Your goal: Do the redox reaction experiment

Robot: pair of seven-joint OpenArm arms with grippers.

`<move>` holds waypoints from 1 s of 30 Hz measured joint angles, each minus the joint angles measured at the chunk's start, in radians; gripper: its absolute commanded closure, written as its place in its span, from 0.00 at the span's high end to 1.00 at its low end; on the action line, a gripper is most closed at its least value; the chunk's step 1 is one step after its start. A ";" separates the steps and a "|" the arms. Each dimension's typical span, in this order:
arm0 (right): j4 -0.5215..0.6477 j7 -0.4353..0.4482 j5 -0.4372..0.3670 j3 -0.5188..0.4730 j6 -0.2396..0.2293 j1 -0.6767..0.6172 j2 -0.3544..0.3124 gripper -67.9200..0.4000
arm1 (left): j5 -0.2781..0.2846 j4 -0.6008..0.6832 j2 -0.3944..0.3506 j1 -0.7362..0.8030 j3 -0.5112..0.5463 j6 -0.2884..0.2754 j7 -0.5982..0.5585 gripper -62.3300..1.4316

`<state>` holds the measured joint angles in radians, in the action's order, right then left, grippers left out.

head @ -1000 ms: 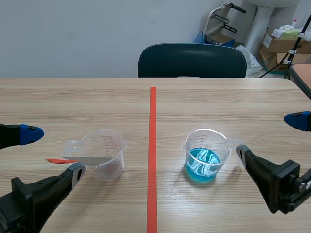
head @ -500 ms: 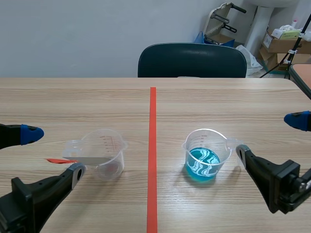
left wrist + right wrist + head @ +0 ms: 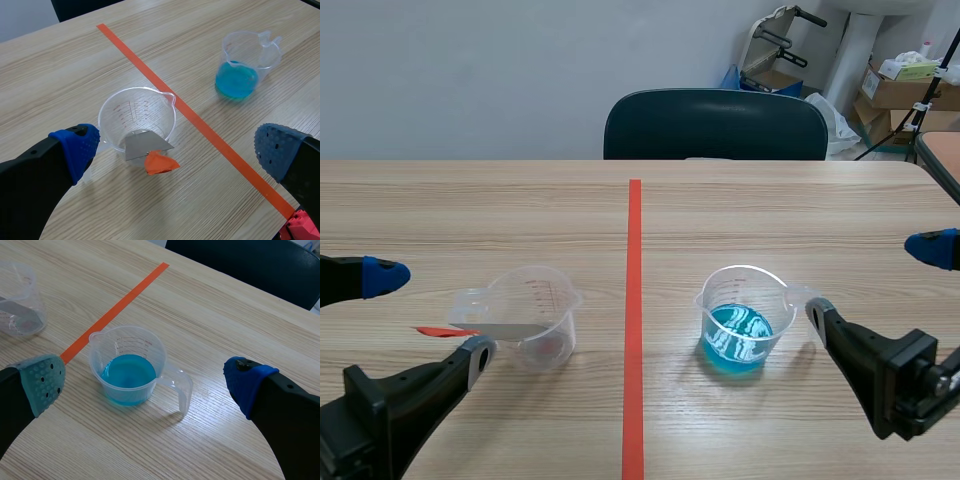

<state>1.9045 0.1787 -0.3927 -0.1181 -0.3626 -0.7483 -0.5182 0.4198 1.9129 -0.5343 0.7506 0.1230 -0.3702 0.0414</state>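
A clear measuring cup (image 3: 535,315) stands left of the tape line with a grey metal strip (image 3: 510,331) leaning out of it. The strip's outer end is orange-red (image 3: 445,330). In the left wrist view the cup (image 3: 137,117) and strip (image 3: 145,146) sit ahead of and between the fingers of my left gripper (image 3: 175,150), which is open. Right of the line stands a clear cup of blue liquid (image 3: 740,322), its handle toward my right arm. My right gripper (image 3: 145,382) is open, with the blue cup (image 3: 129,365) ahead between its fingers, untouched.
An orange-red tape line (image 3: 634,300) runs down the middle of the wooden table (image 3: 770,210). A dark chair (image 3: 715,125) stands behind the far edge. Cardboard boxes (image 3: 905,88) and clutter sit at the back right, off the table.
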 measured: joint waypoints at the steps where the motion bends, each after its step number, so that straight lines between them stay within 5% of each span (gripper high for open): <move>1: 0.000 0.000 0.000 0.000 0.000 0.000 0.000 1.00 | 0.000 0.000 0.000 0.000 0.000 0.000 0.000 1.00; 30: 0.000 -0.015 0.092 0.045 -0.026 0.068 0.000 1.00 | -0.003 0.000 -0.016 0.017 0.026 0.021 -0.052 1.00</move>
<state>1.9045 0.1635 -0.3012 -0.0734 -0.3885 -0.6800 -0.5182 0.4168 1.9129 -0.5503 0.7677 0.1490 -0.3489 -0.0105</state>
